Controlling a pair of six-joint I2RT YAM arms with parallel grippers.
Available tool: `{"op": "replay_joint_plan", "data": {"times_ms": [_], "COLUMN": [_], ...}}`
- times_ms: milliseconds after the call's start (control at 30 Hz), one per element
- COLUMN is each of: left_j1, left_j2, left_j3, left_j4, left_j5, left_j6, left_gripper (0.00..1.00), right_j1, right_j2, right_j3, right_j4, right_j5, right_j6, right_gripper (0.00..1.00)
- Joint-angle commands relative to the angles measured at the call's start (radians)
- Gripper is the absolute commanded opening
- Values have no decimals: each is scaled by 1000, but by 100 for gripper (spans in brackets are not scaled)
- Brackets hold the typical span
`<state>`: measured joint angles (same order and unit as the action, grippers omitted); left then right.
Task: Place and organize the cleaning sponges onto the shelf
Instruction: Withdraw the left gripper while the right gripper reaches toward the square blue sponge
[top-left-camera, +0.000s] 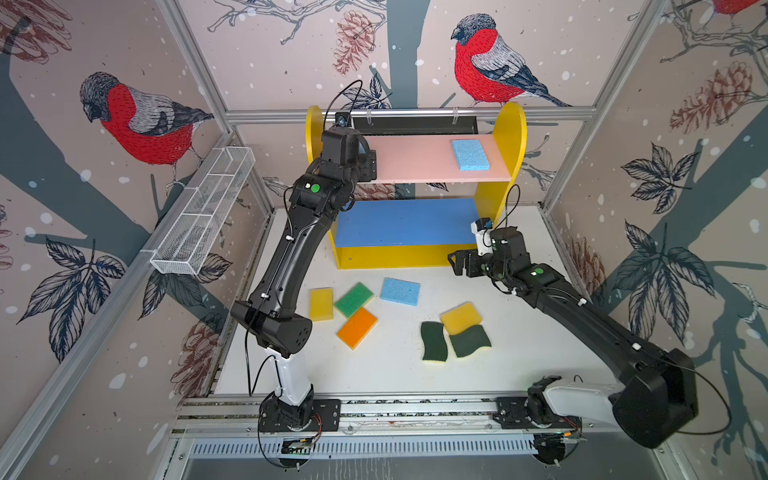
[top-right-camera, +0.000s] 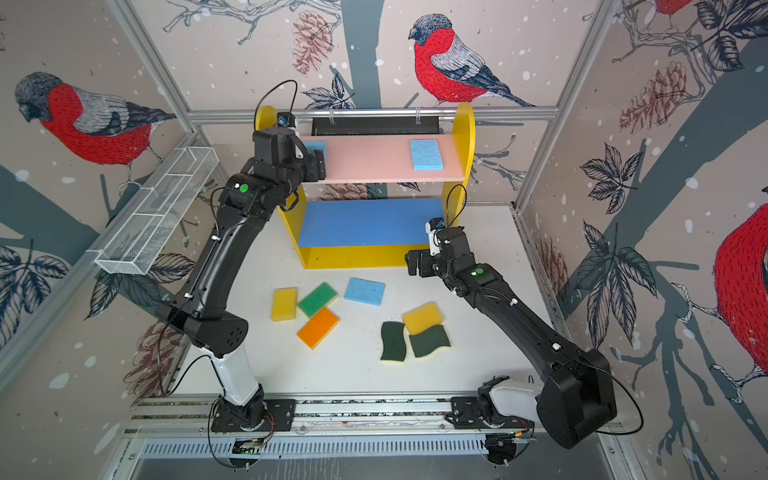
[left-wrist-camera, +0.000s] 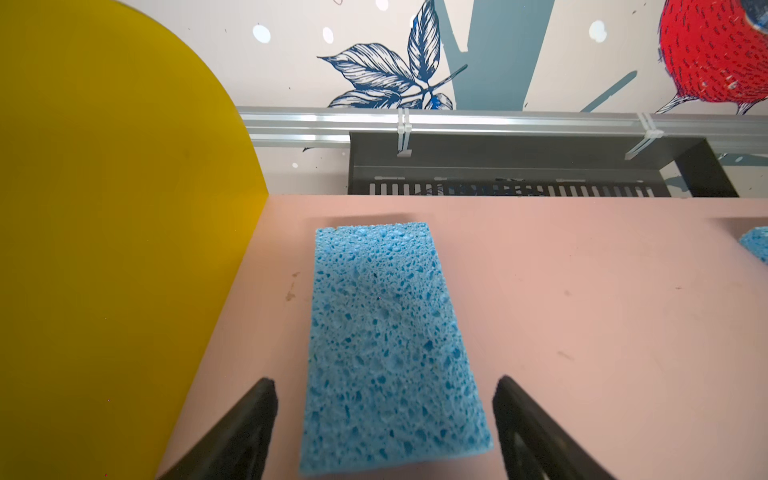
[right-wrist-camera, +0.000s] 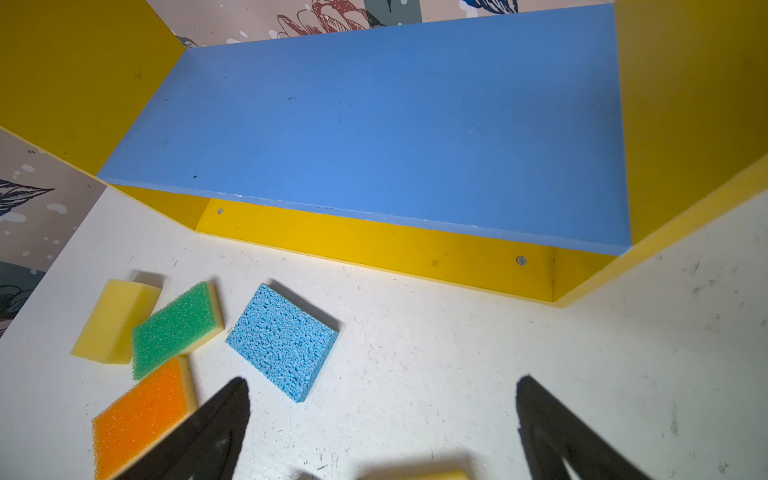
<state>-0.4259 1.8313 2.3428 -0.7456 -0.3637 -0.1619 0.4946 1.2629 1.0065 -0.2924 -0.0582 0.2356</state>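
The shelf stands at the back with a pink top board and a blue middle board. My left gripper is open at the pink board's left end, its fingers either side of a light-blue sponge lying flat there, with a gap on both sides. Another light-blue sponge lies at the board's right end. My right gripper hangs open and empty over the table before the shelf's right foot. On the table lie a light-blue sponge, yellow, green-topped, orange-topped, a yellow block and two dark-green scourers.
A long white wire-mesh basket hangs on the left wall. A black slotted box sits on the rail behind the shelf. Both arm bases stand on the metal rail at the table's front edge.
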Motion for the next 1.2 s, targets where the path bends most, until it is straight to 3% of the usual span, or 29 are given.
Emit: {"op": "replay_joint_plan", "data": {"times_ms": [0,400,767,1167], "left_j1": [3,1,-10,-10], "left_j2": [-21,-150,-420,-615], "left_j3": [-4,-134,-510,-831], "left_j4": [24,-6,56,57], "left_j5": [3,15,21,25], "left_j6": [-17,-15,-37,-93], "left_gripper": [82,82,81,79], "right_j1": [4,64,191,277], "right_j2": [-5,6,114,255], "right_j3": [0,-19,-20,4], "right_j4": [15,19,34,118], "right_j5": [4,47,60,25], "right_j6": [-2,-17,4,52], "right_gripper": [99,100,98,96]}}
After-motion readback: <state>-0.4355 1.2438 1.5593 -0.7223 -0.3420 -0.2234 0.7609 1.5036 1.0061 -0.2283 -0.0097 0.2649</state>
